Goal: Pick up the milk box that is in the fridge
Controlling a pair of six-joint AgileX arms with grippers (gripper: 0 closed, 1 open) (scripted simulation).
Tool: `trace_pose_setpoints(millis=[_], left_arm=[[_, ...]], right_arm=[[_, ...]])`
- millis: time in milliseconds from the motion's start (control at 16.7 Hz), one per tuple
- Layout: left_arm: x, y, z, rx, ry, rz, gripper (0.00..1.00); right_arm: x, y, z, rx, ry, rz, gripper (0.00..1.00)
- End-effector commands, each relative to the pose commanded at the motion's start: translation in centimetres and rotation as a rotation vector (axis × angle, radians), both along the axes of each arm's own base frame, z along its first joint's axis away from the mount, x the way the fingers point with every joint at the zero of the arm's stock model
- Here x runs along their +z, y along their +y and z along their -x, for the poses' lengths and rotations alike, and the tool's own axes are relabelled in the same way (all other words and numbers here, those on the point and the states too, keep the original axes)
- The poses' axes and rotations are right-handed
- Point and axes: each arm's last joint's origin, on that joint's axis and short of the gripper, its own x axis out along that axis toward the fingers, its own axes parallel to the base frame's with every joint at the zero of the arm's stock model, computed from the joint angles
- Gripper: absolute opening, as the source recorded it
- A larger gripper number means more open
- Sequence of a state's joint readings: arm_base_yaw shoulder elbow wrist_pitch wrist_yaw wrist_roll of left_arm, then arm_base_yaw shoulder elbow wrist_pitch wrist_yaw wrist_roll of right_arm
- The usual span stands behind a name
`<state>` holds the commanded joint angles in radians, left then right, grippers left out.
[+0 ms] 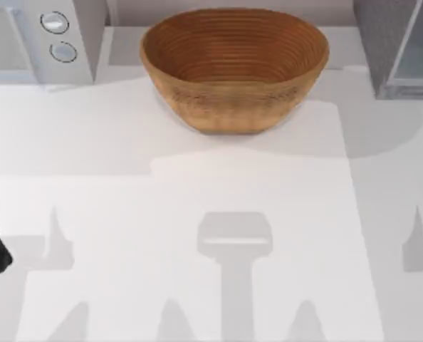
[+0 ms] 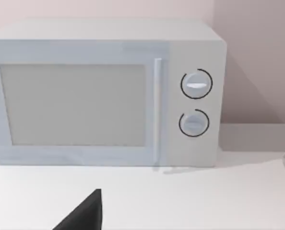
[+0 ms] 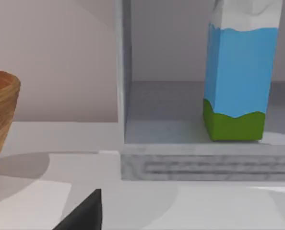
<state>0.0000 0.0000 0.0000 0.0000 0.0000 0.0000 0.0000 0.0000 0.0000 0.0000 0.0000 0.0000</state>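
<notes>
The milk box (image 3: 238, 81) stands upright on the floor of the open fridge (image 3: 181, 163), well ahead of the right gripper (image 3: 82, 213); whether that gripper is wide or narrow, I cannot tell. Blue sides, white top, green strip at the base

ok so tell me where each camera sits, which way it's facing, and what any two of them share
Top view: above the table, looking down on the bowl, the microwave at left and the fridge at right; a dark piece of the left arm shows at the left edge.
Left wrist view: low, facing the microwave; a dark pincer tip at the bottom.
Right wrist view: low, facing the fridge with the milk box standing inside; a dark pincer tip.
Shared: the top and right wrist views both show the bowl.
</notes>
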Motion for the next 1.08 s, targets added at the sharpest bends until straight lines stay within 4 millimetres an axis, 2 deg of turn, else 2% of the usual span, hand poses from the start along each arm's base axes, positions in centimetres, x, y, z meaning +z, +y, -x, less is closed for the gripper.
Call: trace_pose_setpoints(millis=[360,720,900,1080], left_arm=[[0.0,0.0,0.0,0.000,0.000,0.000,1.00],[0.0,0.0,0.0,0.000,0.000,0.000,1.00],[0.0,0.0,0.0,0.000,0.000,0.000,1.00],[0.0,0.0,0.0,0.000,0.000,0.000,1.00]], right_arm=[[0.9,-0.3,-0.5,0.000,-0.023,0.001,1.00],[2.3,-1.9,-3.3,-0.009,-0.049,0.011,1.00],[1.6,-3.2,-5.3,-0.011,-0.016,0.008,1.00],[0.0,-4.7,-7.1,-0.010,0.027,-0.005,1.00]])
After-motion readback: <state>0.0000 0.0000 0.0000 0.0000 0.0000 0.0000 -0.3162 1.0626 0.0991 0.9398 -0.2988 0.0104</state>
